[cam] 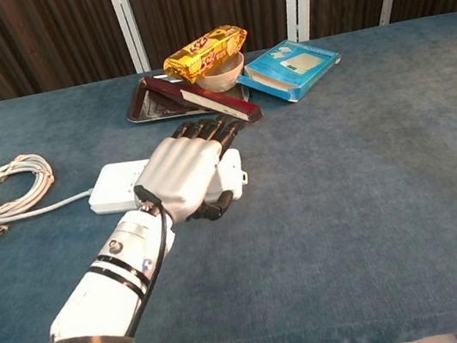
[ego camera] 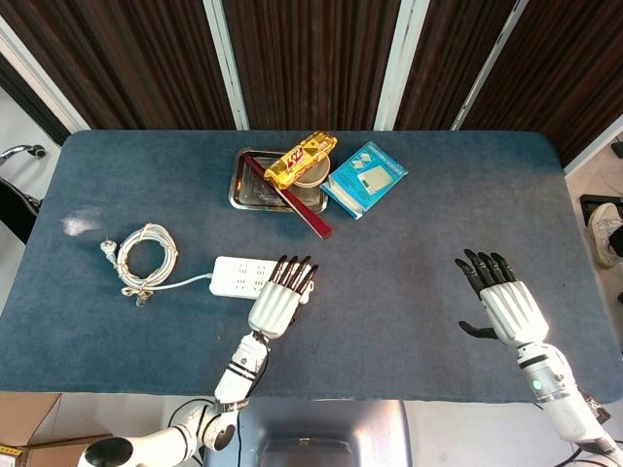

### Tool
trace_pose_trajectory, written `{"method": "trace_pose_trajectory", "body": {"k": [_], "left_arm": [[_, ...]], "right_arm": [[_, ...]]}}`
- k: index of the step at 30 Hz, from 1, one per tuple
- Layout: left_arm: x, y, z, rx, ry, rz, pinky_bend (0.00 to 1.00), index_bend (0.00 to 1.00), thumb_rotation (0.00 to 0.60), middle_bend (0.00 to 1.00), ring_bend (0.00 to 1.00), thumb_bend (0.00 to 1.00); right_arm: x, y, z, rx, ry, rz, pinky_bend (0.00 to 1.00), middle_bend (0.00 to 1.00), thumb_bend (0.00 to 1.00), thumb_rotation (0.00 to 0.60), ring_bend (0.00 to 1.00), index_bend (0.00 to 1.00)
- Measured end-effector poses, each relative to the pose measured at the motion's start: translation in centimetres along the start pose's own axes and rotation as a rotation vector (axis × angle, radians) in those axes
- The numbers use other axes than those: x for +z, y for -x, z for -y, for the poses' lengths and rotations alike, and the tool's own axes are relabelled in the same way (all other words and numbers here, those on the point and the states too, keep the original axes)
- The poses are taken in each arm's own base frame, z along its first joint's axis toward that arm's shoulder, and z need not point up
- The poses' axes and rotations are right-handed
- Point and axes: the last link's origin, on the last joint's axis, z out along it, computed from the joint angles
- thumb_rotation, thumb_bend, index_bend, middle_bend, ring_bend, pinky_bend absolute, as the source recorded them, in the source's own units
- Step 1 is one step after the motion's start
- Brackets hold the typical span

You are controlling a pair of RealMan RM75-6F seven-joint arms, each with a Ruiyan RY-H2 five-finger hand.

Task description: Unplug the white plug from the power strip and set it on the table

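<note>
Over one power strip (ego camera: 243,278) hovers one left hand (ego camera: 282,300).

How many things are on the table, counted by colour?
White: 2, the power strip and its coiled cord
Blue: 1, the box
Yellow: 1, the snack packet
Silver: 1, the tray
Dark red: 1, the long box
Pale: 1, the bowl
Total: 7
The left hand hides the white plug.

A staged robot test room: a blue felt-covered desk (ego camera: 438,224) stands before dark wood-grain partition panels (ego camera: 311,58) with white frames, and a cardboard box (ego camera: 24,428) sits near its near-left corner.
</note>
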Motion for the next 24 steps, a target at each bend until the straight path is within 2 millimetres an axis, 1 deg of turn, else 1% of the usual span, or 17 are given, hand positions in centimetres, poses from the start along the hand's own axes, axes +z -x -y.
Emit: {"method": "trace_pose_trajectory", "body": {"k": [5, 8, 12, 13, 14, 15, 16, 18, 24], "left_arm": [[0.2, 0.1, 0.4, 0.011, -0.019, -0.001, 0.09, 0.00, 0.600, 0.00, 0.00, 0.40], [0.2, 0.2, 0.5, 0.014, -0.024, -0.002, 0.11, 0.01, 0.600, 0.01, 0.01, 0.40], [0.3, 0.4, 0.9, 0.030, -0.031, 0.009, 0.22, 0.14, 0.600, 0.14, 0.13, 0.39], [0.3, 0.4, 0.9, 0.031, -0.031, 0.010, 0.29, 0.21, 0.600, 0.22, 0.21, 0.39], [0.3, 0.4, 0.9, 0.032, -0.030, 0.011, 0.34, 0.26, 0.600, 0.28, 0.27, 0.39], [0.3, 0.5, 0.9, 0.032, -0.032, 0.014, 0.42, 0.32, 0.600, 0.36, 0.34, 0.39], [0.3, 0.5, 1.0, 0.032, -0.034, 0.019, 0.46, 0.36, 0.600, 0.40, 0.38, 0.39], [0.3, 0.7, 1.1, 0.023, -0.035, 0.029, 0.51, 0.39, 0.600, 0.44, 0.41, 0.40], [-0.1, 0.5, 0.9, -0.007, -0.010, -0.005, 0.54, 0.44, 0.600, 0.50, 0.45, 0.43]], "right_arm": [[-0.2, -0.1, -0.3, 0.005, 0.007, 0.004, 0.00, 0.00, 0.30, 0.600, 0.00, 0.00], [-0.3, -0.1, -0.3, 0.004, 0.007, 0.009, 0.00, 0.00, 0.30, 0.600, 0.00, 0.00], [-0.2, 0.0, -0.3, 0.003, 0.005, 0.012, 0.00, 0.00, 0.30, 0.600, 0.00, 0.00], [-0.2, 0.0, -0.3, 0.003, 0.004, 0.012, 0.00, 0.00, 0.30, 0.600, 0.00, 0.00], [-0.2, 0.0, -0.3, 0.003, 0.003, 0.013, 0.00, 0.00, 0.30, 0.600, 0.00, 0.00], [-0.1, 0.0, -0.2, 0.002, 0.001, 0.015, 0.00, 0.00, 0.30, 0.600, 0.00, 0.00], [-0.1, 0.1, -0.2, 0.000, -0.002, 0.018, 0.00, 0.00, 0.30, 0.600, 0.00, 0.00], [0.5, 0.2, 0.3, -0.010, -0.021, 0.028, 0.00, 0.00, 0.30, 0.600, 0.00, 0.00], [3.4, 0.6, 2.4, -0.045, -0.108, 0.036, 0.00, 0.00, 0.30, 0.600, 0.00, 0.00]]}}
